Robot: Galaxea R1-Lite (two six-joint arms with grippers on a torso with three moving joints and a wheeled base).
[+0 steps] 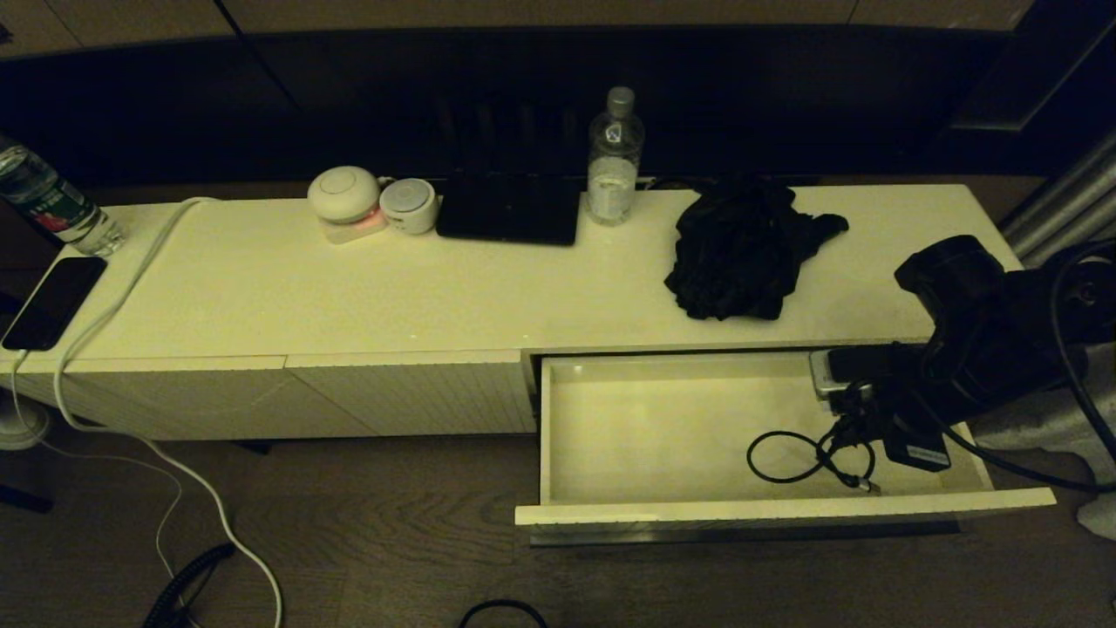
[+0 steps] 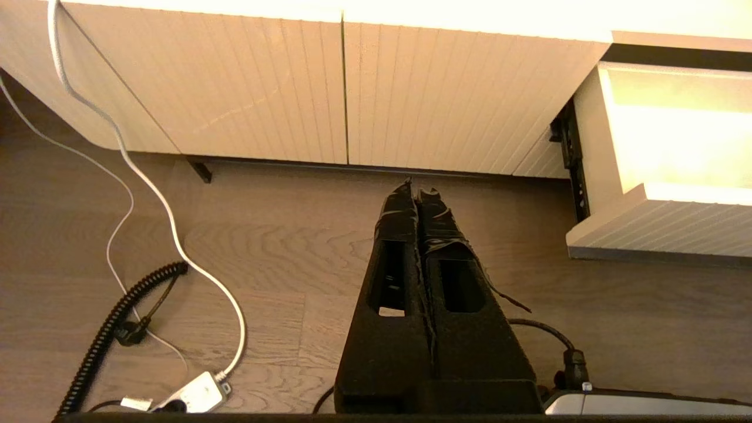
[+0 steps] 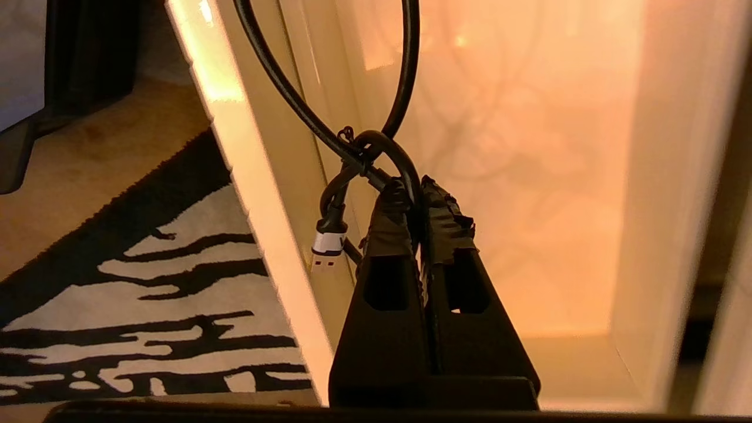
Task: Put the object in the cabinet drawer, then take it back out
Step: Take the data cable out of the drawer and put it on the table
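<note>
Lower right of the head view: the pulled-out cream ribbed cabinet drawer, a coiled black USB cable inside, right of centre. Above it, the crumpled black cloth on the long white cabinet top; clear plastic water bottle behind, upper centre.

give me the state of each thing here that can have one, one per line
cabinet drawer: pulled open
black cable: pinched in the right gripper inside the drawer, loop hanging
right gripper: shut on the cable
left gripper: shut, empty, well above the floor
ribbed front panels: closed
water bottle: upright, capped
phone: lying flat, screen dark
</note>
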